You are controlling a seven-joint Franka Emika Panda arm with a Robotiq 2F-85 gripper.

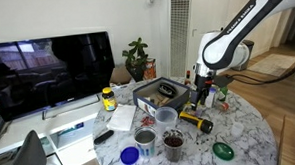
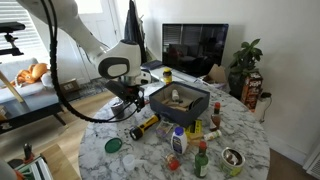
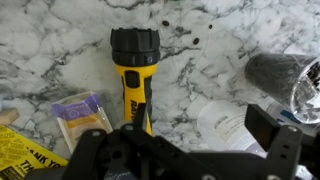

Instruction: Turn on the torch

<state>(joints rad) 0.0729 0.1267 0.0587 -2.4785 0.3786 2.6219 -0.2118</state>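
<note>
Gripper [image 3: 185, 150], mine, nearest lens, bottom edge of wrist frame: two black fingers [image 3: 272, 140] apart, nothing between them. One torch [image 3: 134, 85], stubby yellow plastic cylinder with black ends, lies flat on white marble tabletop [image 3: 60, 40] at frame centre, black head toward top, tail hidden under gripper; contact unclear. One clear plastic cup [image 3: 288, 85] at right edge. One small yellowish sachet [image 3: 80, 112] lower left, just beside torch.

Three cameras being trained on one round marble table.

The table [image 1: 248, 128] is being watched from a distance and slightly above in both exterior views. In an exterior view the television [image 1: 52, 67] is being framed left and the arm [image 1: 231, 39] right. In an exterior view the television [image 2: 195, 45] is being faced across the table [image 2: 245, 125]. The torch [image 3: 133, 85], shared by all views, is being shown close, from straight above, in the wrist view.
</note>
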